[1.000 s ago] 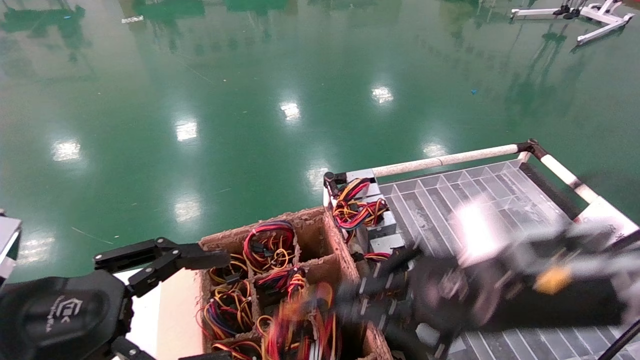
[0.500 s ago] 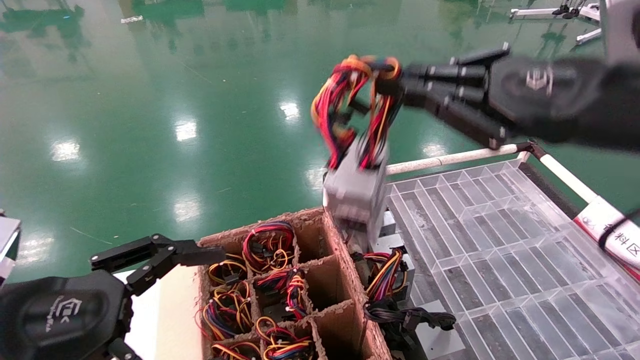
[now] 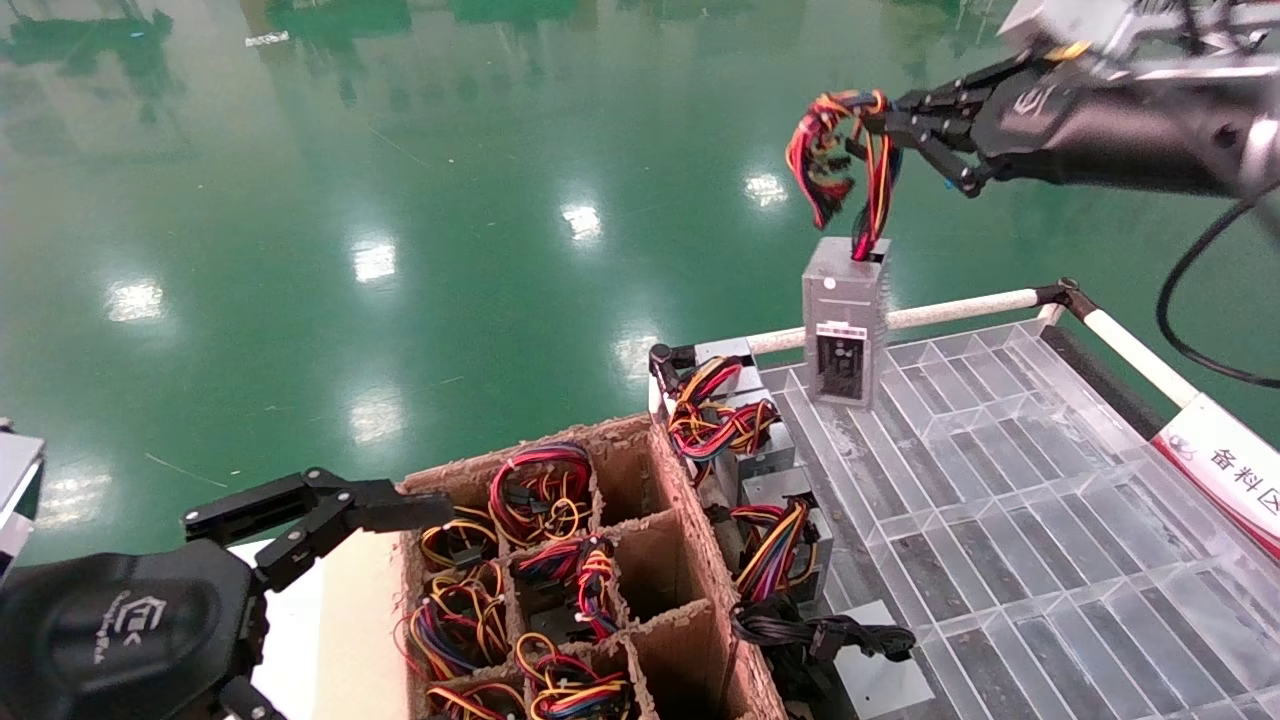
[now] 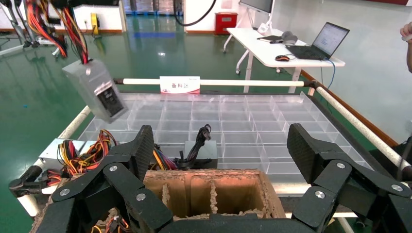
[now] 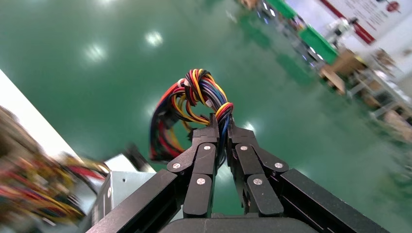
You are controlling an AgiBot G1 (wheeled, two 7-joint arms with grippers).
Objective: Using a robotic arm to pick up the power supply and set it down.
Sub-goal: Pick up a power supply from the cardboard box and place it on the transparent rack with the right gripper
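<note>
Shiny green floor lies behind the clear plastic grid table point(image 3: 1000, 480). High above it, the right black hand point(image 3: 885, 125) pinches the colourful wires, so the small silver metal power supply box point(image 3: 845, 320) dangles, heavy and swingy. The left black hand point(image 3: 330, 515) waits open.

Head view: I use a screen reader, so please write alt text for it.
The right hand holds the power supply by its wires, hanging above a clear divided tray. The left hand sits open beside a cardboard crate of more supplies.

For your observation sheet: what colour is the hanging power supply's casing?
Silver-grey power supply, clearest in the head view.
</note>
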